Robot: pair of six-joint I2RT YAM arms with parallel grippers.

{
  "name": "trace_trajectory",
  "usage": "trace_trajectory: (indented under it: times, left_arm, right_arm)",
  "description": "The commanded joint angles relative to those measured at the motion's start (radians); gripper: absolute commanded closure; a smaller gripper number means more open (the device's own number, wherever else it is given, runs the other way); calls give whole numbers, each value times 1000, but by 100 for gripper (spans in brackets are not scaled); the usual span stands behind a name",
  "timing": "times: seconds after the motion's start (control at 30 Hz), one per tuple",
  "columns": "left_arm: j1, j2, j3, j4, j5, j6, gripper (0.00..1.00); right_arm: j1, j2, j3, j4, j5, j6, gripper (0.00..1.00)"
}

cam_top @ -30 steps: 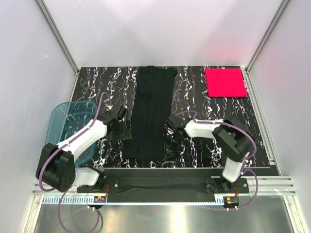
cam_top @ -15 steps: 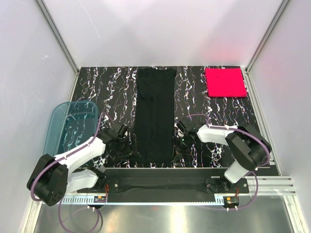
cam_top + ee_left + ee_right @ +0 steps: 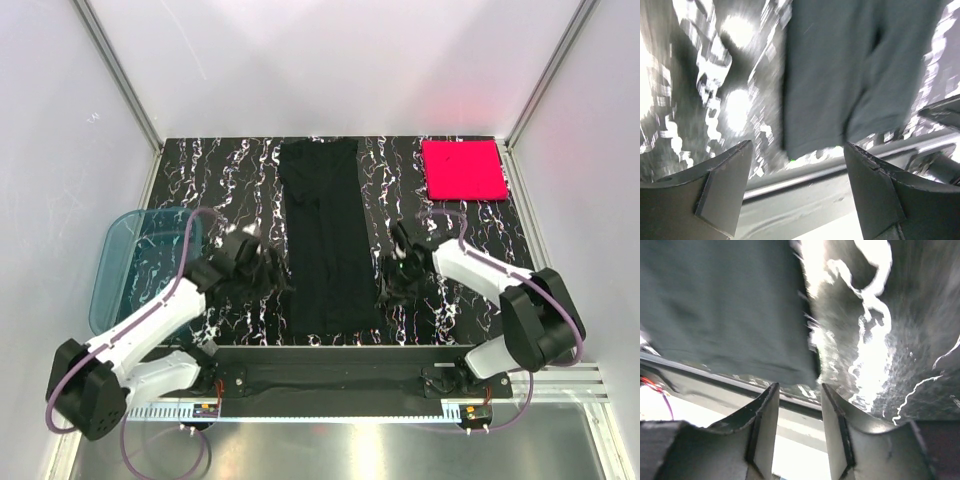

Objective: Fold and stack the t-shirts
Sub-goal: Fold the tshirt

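Observation:
The black t-shirt (image 3: 325,235) lies as a long narrow strip down the middle of the marbled table (image 3: 450,230), its near end by the front edge. It shows grey in the left wrist view (image 3: 840,75) and the right wrist view (image 3: 725,310). The pink-red t-shirt (image 3: 463,169) sits as a neat square at the back right. My left gripper (image 3: 268,277) is open and empty beside the strip's left edge. My right gripper (image 3: 392,283) is open and empty beside the strip's right edge. Neither touches the cloth.
A translucent blue plastic tub (image 3: 140,262) stands at the left edge beside my left arm. A metal rail (image 3: 320,355) runs along the front edge. White walls enclose the back and sides.
My right gripper has moved away from the front edge and slightly outward, my left gripper slightly inward, both empty. The black strip's near end now lies slanted to the right. The tub has not shifted.

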Motion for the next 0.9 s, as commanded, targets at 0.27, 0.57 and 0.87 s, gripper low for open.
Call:
trace_trajectory:
  times: [0.27,0.57,0.87]
  left_arm:
    - [97,492,420,200,7,251,27]
    - [253,791,664,562,113,278,37]
    - [323,1078,879,841,139,74,67]
  right_arm:
    - [2,240,443,-17,-76,-137,74]
    - [-41,502,844,98,130,-220,82]
    - [-200,944,1421,181,-66,-179,87]
